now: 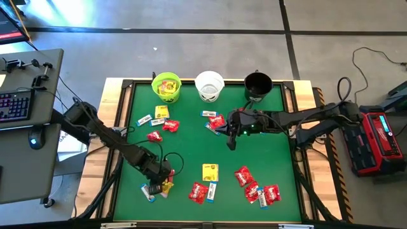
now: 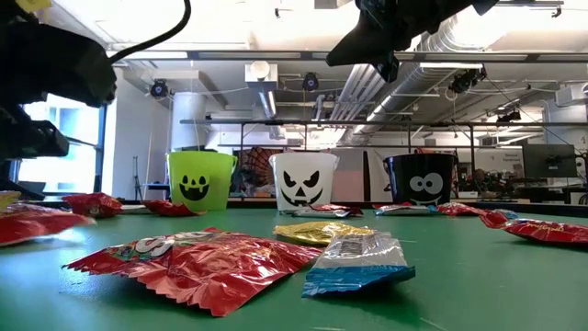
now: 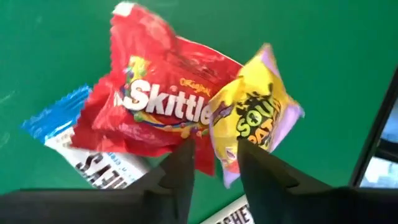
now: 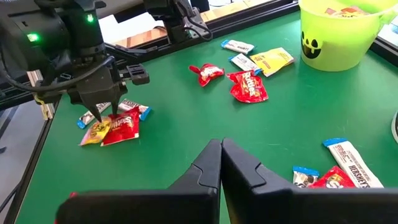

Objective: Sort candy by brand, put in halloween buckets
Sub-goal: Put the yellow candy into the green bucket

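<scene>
Three Halloween buckets are standing in a row: one lime green bucket (image 1: pixel 167 86), one white bucket (image 1: pixel 209 86), one black bucket (image 1: pixel 257 86).
</scene>
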{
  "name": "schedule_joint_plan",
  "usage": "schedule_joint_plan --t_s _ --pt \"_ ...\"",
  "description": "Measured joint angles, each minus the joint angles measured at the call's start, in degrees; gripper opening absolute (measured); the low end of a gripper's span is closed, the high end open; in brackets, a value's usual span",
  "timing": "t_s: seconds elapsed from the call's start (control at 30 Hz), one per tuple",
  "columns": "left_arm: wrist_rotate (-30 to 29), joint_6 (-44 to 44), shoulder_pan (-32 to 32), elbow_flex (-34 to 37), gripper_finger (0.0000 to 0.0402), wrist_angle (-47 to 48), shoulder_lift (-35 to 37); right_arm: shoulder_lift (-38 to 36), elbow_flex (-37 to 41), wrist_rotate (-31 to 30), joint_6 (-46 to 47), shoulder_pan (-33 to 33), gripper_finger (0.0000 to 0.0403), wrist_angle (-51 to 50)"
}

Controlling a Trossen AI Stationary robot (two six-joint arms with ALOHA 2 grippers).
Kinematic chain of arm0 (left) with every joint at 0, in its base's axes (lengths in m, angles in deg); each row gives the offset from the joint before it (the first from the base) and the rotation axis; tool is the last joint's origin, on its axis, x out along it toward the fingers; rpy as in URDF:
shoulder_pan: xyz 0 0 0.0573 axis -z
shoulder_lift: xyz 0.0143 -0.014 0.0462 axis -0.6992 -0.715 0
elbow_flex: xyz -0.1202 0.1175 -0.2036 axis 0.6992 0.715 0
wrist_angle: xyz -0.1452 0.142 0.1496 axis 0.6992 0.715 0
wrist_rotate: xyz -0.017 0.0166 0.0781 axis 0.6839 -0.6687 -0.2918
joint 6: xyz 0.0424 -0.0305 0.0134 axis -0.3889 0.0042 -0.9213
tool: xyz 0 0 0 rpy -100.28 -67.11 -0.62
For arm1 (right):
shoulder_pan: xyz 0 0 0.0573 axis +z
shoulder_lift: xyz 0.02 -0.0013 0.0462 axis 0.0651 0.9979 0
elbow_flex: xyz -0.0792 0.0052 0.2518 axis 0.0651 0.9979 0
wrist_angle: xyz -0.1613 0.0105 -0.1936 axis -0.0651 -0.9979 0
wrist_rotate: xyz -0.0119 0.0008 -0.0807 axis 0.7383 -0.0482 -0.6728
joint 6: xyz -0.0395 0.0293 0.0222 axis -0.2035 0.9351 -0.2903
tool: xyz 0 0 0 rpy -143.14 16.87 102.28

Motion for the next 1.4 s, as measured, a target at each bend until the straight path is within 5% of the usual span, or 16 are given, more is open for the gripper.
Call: schedule_joint_plan --t_s 0.27,0.5,0.9,1.23,1.4 --pt "-1.7 0.1 -0.7 0.0 0.0006 -2.3 0.0 0.0 0.0 0.0 0.0 0.0 0.0000 -0.1" --pt "-1.6 0.3 -0.7 0.0 0.0010 -2.6 0.0 0.0 0.0 0.0 0.0 0.0 0.0000 -0.2" --pt "-3.1 -3.3 -0.7 0.0 0.0128 -5.5 0.0 0.0 0.0 0.0 0.1 0.0 0.0000 -0.4" --pt "-0.4 -6.5 -2.2 0.0 0.0121 -9.1 -4.0 0.0 0.0 0.0 0.1 0.0 0.0000 -0.4" --pt "-0.6 -7.8 -2.5 0.0 0.0081 -9.6 -4.0 0.0 0.0 0.0 0.6 0.0 0.0000 -0.5"
